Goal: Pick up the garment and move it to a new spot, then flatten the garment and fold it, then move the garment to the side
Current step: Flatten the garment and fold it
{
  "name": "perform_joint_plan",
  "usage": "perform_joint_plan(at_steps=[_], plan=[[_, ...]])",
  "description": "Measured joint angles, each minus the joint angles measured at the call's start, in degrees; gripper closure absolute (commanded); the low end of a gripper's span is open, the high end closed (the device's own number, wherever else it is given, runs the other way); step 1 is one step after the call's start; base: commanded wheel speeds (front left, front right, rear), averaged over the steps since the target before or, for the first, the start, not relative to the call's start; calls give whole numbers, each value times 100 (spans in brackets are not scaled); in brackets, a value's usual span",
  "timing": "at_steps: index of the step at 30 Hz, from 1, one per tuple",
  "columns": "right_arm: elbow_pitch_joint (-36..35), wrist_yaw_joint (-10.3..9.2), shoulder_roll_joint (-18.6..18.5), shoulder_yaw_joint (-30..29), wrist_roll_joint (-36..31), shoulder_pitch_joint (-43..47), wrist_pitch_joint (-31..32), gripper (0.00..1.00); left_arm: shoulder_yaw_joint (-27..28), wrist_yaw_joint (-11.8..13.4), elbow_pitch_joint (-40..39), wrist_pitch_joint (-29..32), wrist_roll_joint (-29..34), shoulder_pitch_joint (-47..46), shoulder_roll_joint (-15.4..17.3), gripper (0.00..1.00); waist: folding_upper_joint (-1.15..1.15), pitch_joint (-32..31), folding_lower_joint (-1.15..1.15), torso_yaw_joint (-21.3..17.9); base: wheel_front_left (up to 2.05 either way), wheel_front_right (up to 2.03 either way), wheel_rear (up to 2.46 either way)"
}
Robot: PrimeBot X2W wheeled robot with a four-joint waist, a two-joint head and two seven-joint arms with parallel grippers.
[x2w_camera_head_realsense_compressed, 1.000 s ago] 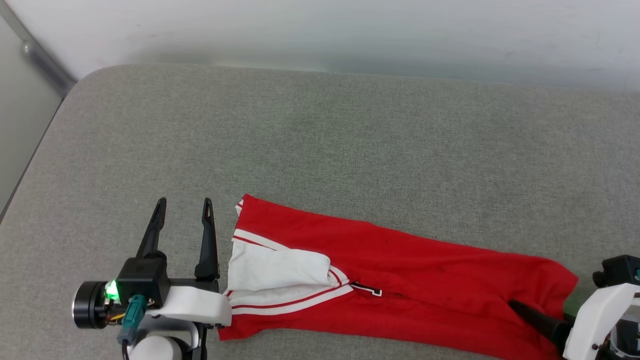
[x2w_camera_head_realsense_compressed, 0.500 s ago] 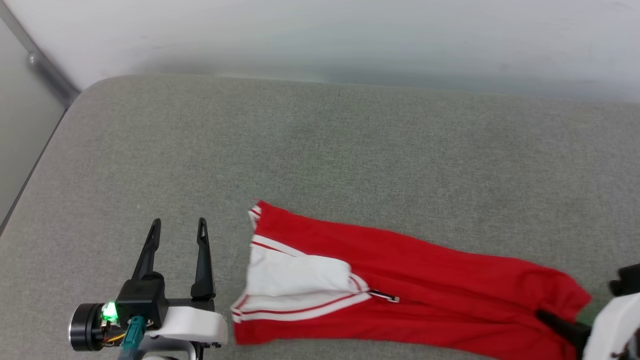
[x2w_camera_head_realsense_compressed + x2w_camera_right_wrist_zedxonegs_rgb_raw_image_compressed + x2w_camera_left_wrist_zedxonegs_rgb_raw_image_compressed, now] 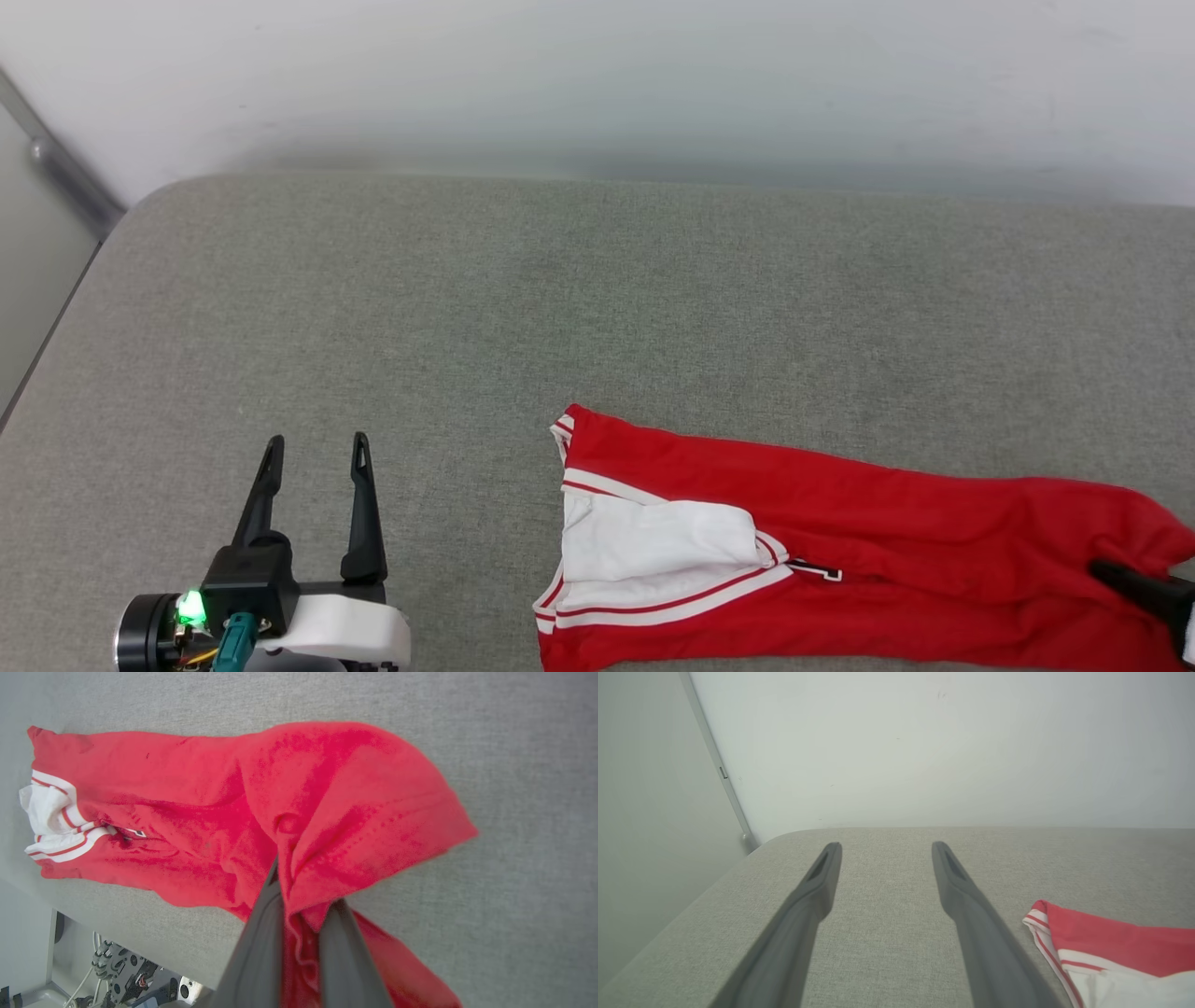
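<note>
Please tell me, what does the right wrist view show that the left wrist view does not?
Right wrist view: the right gripper shut on a bunched red fold of the garment, whose red body stretches across the cushion. Left wrist view: the left gripper open and empty, the pale wall beyond. Both: the garment's white, striped end and the grey cushion.

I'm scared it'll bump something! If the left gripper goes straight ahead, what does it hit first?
Likely nothing nearby: the left gripper points across the grey surface toward the white wall, depth unclear. The garment lies to its right.
</note>
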Motion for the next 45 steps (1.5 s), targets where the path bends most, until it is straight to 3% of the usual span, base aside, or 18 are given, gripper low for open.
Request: perform_joint_plan(at_steps=[5,10,17,25,31,42,43,44,45], plan=[[-936,-1,-23,145,101,-12,401,100,88,-105,35,0,75,55,-74,0,0,-67,0,-9,0,0,0],[-1716,-1,209,353,124,-297,811,100,171,-199,57,0,134,58,-138,0,0,-40,0,27,0,0,0],[-2017,-1,724,1095,-366,-1157,1438,100,171,-307,94,0,207,-24,-201,0,0,90,0,119,0,0,0],[-1458,-1,1451,2199,-860,-2231,1580,100,148,-378,144,0,242,-185,-271,0,0,287,0,256,0,0,0],[-599,-1,1950,2917,-1193,-2875,1259,100,67,-405,179,0,241,-321,-314,0,0,467,0,347,0,0,0],[565,0,2239,3895,-1370,-3329,530,100,24,-405,257,1,187,-504,-348,0,0,694,0,528,0,0,0],[591,0,2237,3945,-1366,-3351,412,58,37,-400,265,0,187,-504,-349,0,0,675,0,521,0,0,0],[597,0,2228,3986,-1365,-3373,281,0,46,-400,276,0,187,-501,-349,0,0,647,0,512,0,0,0],[576,-1,2212,4025,-1354,-3399,170,0,63,-399,286,0,187,-489,-352,0,0,612,0,500,0,0,0]])
